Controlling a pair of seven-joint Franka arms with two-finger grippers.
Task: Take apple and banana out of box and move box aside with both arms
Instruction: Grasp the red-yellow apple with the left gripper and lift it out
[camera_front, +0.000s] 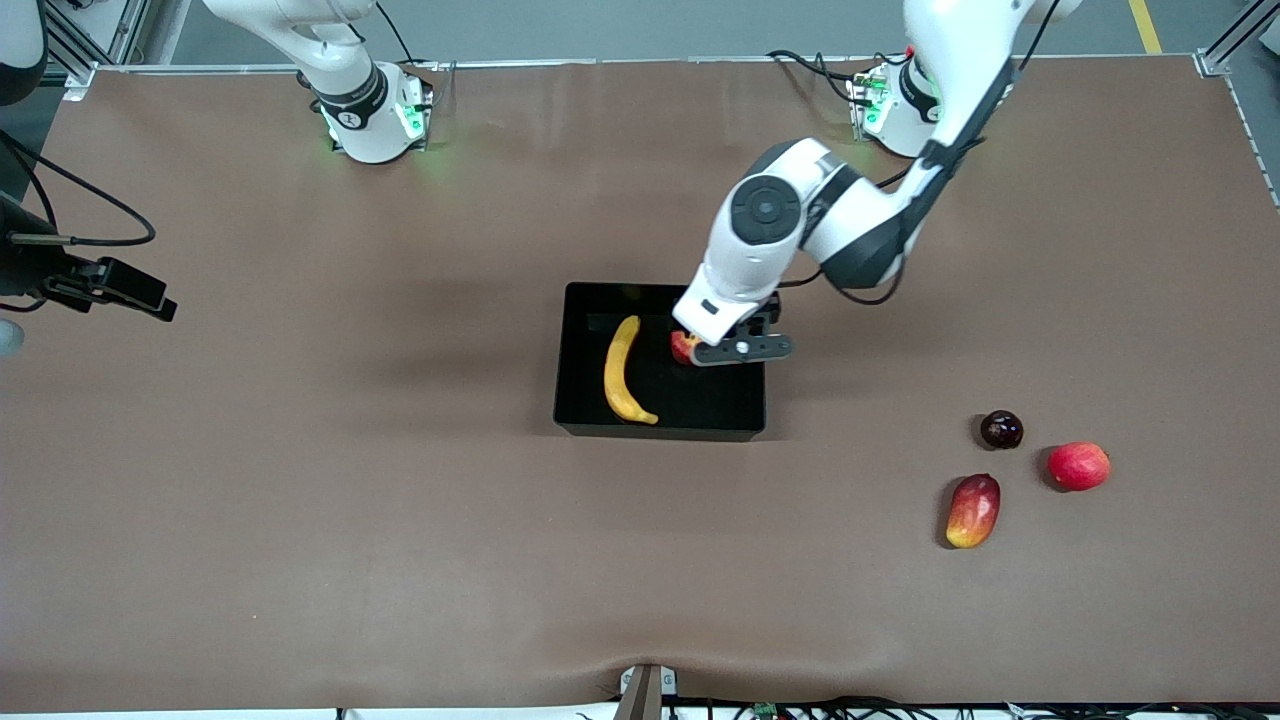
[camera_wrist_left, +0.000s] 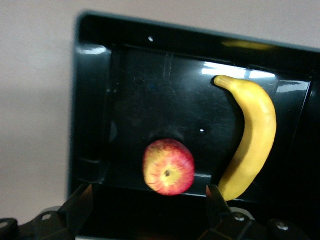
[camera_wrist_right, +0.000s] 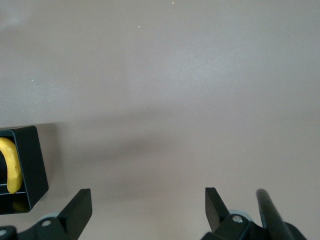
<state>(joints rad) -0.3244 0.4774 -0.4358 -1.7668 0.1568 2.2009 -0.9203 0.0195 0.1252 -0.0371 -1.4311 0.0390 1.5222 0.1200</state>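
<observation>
A: Left arm pose?
B: It reaches from its base down over the box (camera_front: 590, 420). The left gripper (camera_front: 742, 347) hangs above the box's end toward the left arm, fingers (camera_wrist_left: 80, 202) spread, nothing between them.

A: Right arm?
B: It waits at the table (camera_front: 300, 500) edge toward its own end. The right gripper (camera_wrist_right: 147, 210) is over bare table, fingers (camera_wrist_right: 79, 206) spread and empty. In the front view only a dark part of it shows at the frame edge.

A: Task items?
B: The box is glossy black, low-walled, at mid-table. The banana (camera_front: 622, 372) lies inside, long, curved, yellow. The apple (camera_wrist_left: 168, 166) is also inside, red with yellow streaks, apart from the banana.

A: Anything hidden?
B: In the front view the gripper covers most of the apple. The right wrist view cuts the box to one corner. A mango (camera_front: 973, 510), a red fruit (camera_front: 1079, 466) and a dark fruit (camera_front: 1001, 429) lie toward the left arm's end.
</observation>
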